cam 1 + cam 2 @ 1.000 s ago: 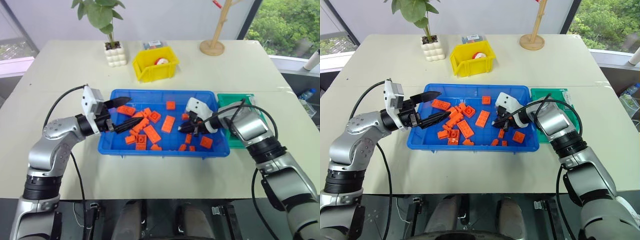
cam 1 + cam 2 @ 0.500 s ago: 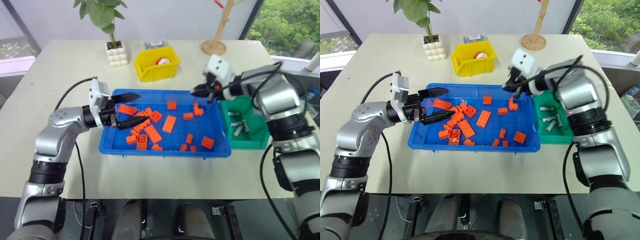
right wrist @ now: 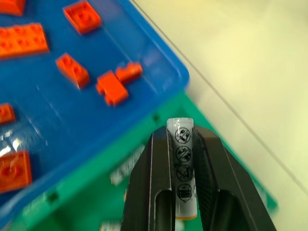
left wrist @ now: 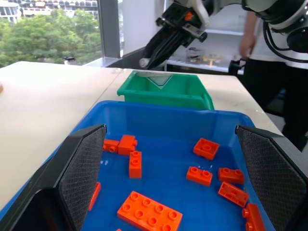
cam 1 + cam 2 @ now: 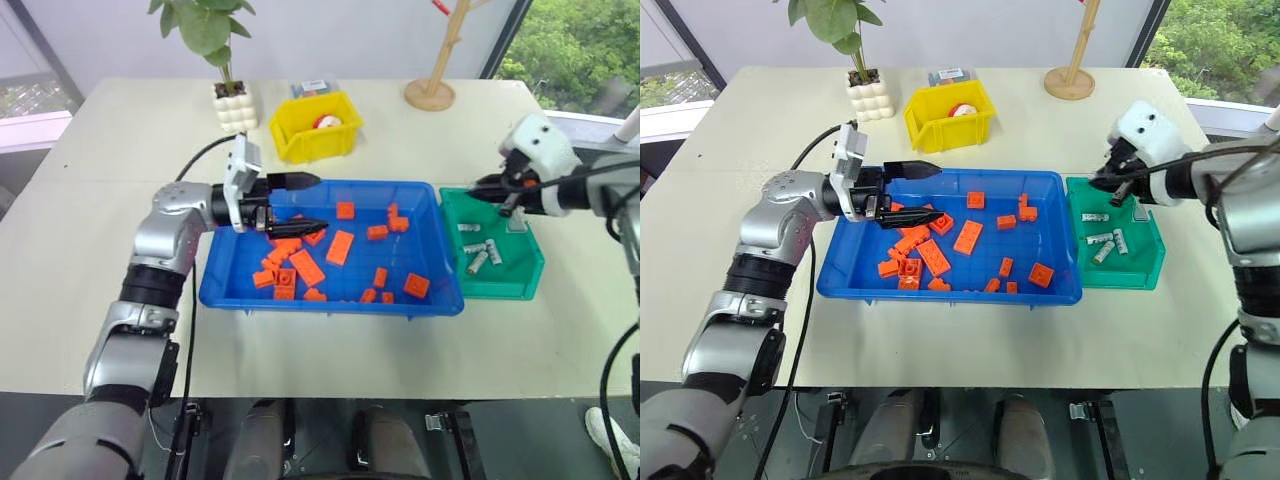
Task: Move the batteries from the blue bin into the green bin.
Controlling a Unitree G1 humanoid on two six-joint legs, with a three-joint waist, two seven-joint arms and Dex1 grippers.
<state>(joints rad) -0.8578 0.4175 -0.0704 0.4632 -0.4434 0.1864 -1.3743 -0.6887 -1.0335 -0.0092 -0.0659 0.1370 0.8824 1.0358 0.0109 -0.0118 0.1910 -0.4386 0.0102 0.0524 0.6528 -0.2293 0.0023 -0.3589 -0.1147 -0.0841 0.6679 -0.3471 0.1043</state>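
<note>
Overhead, through the left eye, we see our right gripper [image 5: 480, 187] hanging over the far left corner of the green bin [image 5: 524, 285], its jaws pinched on one of the batteries. Four more batteries [image 5: 478, 255] lie loose on the green bin's floor. Our left gripper [image 5: 318, 202] reaches level over the far left part of the blue bin [image 5: 330, 300], jaws spread, above a scatter of orange bricks [image 5: 303, 266]. Behind stand a yellow bin [image 5: 311, 127], a potted plant [image 5: 225, 85] and a wooden stand [image 5: 432, 92] on the table [image 5: 120, 150].

Next, the left wrist view looks between the spread fingers [image 4: 81, 166] across the blue bin to the green bin beyond, with the right gripper above it and a person [image 4: 269, 67] standing behind.

Lastly, the right wrist view shows the held battery [image 3: 181, 166] clamped lengthwise between both fingers [image 3: 147, 187], printed label facing us, over the green bin beside the blue bin's corner.
</note>
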